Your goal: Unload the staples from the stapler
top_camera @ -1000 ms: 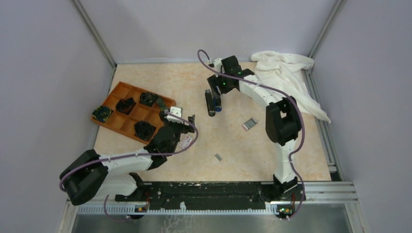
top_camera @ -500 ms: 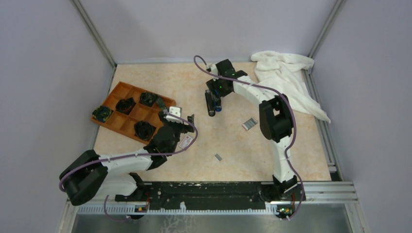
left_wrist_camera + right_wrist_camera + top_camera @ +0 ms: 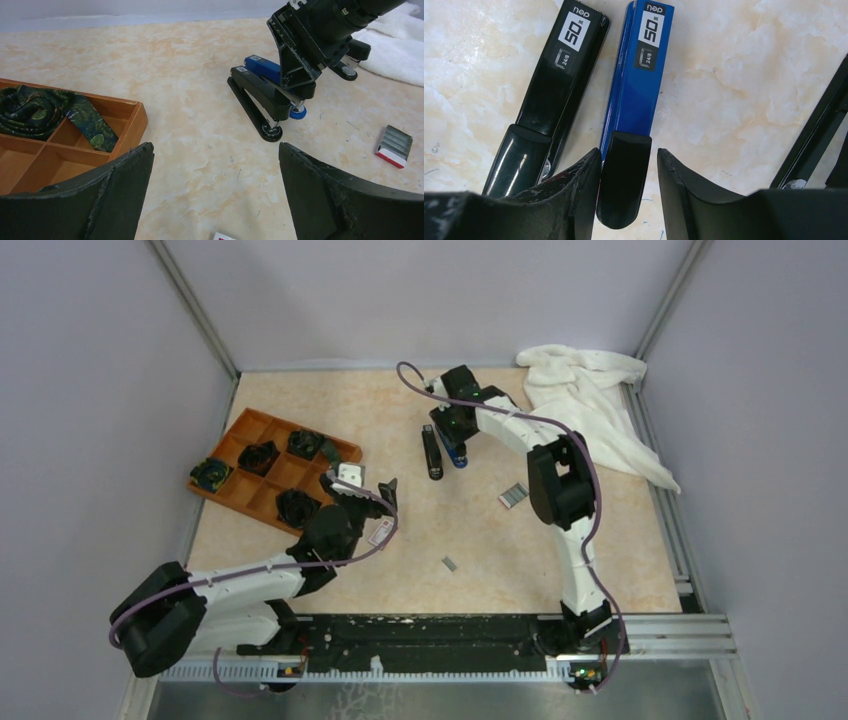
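Stapler point(image 3: 559, 75), slim glossy black, white 50 label, beside blue stapler point(image 3: 636, 75), right jaws loose around latter, left jaws spread.

Plain lilac-grey walls point(image 3: 420, 300) enclosed a beige marbled counter point(image 3: 340, 410); aluminium rails point(image 3: 195, 310) ran up the far corners, under even, soft light.

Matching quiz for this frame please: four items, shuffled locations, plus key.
1 blue stapler
2 black stapler
3 towel
4 tray

A far right corner
B left side, holding rolled ties
C front end between the fingers of the right gripper
D lying just left of the blue one, ungripped

Pairs: 1-C, 2-D, 3-A, 4-B
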### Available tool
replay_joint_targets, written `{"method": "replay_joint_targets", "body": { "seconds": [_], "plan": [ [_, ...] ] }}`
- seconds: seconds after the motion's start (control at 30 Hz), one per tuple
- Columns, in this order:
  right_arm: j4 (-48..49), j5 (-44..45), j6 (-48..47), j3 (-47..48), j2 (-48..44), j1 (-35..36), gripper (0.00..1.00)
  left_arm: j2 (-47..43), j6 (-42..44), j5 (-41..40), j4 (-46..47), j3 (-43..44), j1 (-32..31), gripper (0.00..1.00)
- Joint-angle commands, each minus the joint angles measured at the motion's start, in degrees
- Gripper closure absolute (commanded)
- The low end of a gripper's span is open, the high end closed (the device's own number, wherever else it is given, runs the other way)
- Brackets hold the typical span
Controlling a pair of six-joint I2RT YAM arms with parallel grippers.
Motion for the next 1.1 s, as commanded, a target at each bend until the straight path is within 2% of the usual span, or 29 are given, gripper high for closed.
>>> {"method": "replay_joint_targets", "body": {
  "seconds": [0.0, 0.17, 0.37, 0.43, 0.5, 0.63, 0.73, 0.87, 1.07],
  "plan": [
    [-0.4, 1.5, -1.0, 2.4, -0.4, 0.4, 0.54, -2.7, -2.4, 3.2, -1.4, -1.6, 0.1, 0.01],
    [-2.6, 1.3, -1.4, 4.6, 1.4, 0.3, 0.48, -5.8, -3.1, 8.9, -1.4, -3.7, 0.1, 0.01],
    [-4.1, 1.2, -1.7, 7.1, 3.3, 0.1, 0.49, -8.9, -5.3, 16.6, -0.4, -6.4, 0.1, 0.01],
    [-4.4, 1.3, -2.0, 7.4, 3.4, 0.1, 0.53, -9.7, -5.9, 19.7, 0.7, -7.5, 0.1, 0.01],
    [-4.6, 1.2, -2.2, 7.6, 3.2, 0.0, 0.70, -10.4, -6.8, 23.5, 3.3, -9.1, 0.1, 0.01],
    [-4.7, -0.6, -2.1, 6.4, 1.2, -0.9, 0.98, -10.7, -9.6, 31.3, 11.2, -12.9, 0.1, 0.01],
    [-2.1, -4.1, -2.1, 1.2, -3.7, -2.7, 1.00, -10.6, -13.2, 35.0, 15.6, -14.1, 0.1, 0.01],
    [6.1, -13.9, -1.4, -10.6, -15.3, -7.2, 1.00, -8.8, -18.2, 39.5, 19.8, -13.7, 0.1, 0.01],
    [12.6, -27.1, 2.8, -23.9, -27.7, -13.4, 1.00, -2.1, -24.1, 43.6, 28.2, -11.5, 0.1, 0.01]
  ]
}}
